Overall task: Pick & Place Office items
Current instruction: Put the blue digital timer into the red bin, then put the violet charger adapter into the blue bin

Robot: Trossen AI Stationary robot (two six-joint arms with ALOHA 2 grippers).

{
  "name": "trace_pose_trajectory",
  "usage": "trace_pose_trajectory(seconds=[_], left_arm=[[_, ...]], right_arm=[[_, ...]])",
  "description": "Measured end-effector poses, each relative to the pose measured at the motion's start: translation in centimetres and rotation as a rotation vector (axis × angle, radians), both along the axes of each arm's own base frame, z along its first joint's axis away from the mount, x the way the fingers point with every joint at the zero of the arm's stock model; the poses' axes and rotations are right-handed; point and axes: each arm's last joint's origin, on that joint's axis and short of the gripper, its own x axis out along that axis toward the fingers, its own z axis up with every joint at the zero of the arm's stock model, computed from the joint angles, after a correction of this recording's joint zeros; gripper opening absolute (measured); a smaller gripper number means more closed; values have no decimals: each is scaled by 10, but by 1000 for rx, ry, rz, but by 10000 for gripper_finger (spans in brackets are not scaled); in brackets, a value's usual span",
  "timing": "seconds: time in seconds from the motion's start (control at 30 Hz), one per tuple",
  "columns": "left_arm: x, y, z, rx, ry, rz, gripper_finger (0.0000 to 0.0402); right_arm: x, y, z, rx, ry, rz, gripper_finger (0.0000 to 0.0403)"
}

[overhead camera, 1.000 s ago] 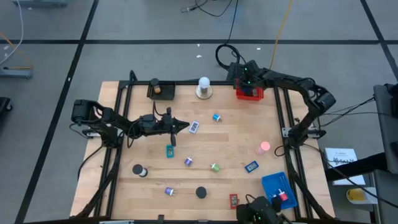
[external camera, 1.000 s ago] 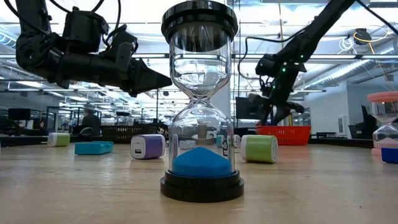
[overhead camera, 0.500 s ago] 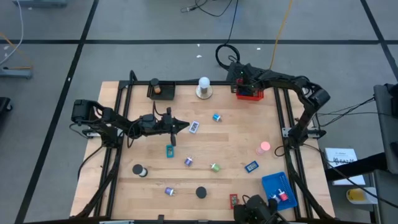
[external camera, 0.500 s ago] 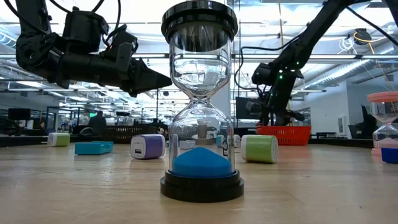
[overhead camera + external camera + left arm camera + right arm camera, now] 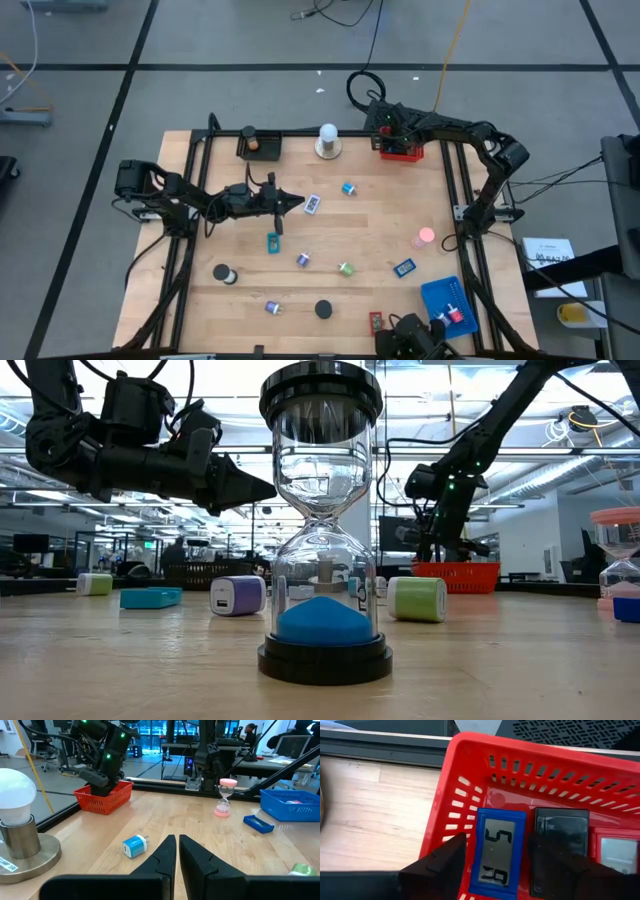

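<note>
Evidently about to pick, the right gripper [image 5: 496, 865] hangs spread above the blue-framed rectangular display [image 5: 497, 853] in the red slotted plastic basket [image 5: 470, 795], next needing to lower a little and close on it, while the left gripper [image 5: 177, 851] waits clenched, empty.

The blue-framed display [image 5: 497, 852] in the red basket [image 5: 470, 757] shows digits, seemingly "5" and "19".

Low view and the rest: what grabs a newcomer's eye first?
The blue-sand hourglass looms dead centre, right at the low camera. At the table's far right corner, the right claw hangs open over the red basket, straddling a blue-framed display. The left claw hovers shut mid-table.
</note>
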Motion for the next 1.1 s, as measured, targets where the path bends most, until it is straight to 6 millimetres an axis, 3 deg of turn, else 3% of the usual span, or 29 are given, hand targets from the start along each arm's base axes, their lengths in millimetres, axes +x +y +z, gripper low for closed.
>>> trace_pose_trajectory(seconds=[0.13, 0.23, 0.37, 0.5, 0.73, 0.93, 1.1], left_arm=[[0, 0, 0, -1, 1, 0, 26], [0, 0, -1, -2, 6, 0, 26], [0, 2, -1, -30, 2, 8, 26], [-1, 6, -1, -93, -6, 29, 26], [2, 12, -4, -150, 39, 58, 26], [17, 2, 2, -137, 81, 13, 26], [33, -10, 7, -147, 162, 34, 26]], right_arm=[[-1, 2, 7, -5, -21, 27, 217], [-4, 6, 26, -58, -37, 68, 210], [-11, 26, 61, -128, -19, 181, 171], [-11, 64, 85, -217, -20, 356, 110], [-16, 129, 85, -395, -167, 550, 8], [-26, 157, 82, -616, -387, 592, 25], [-36, 174, 68, -799, -597, 600, 33]])
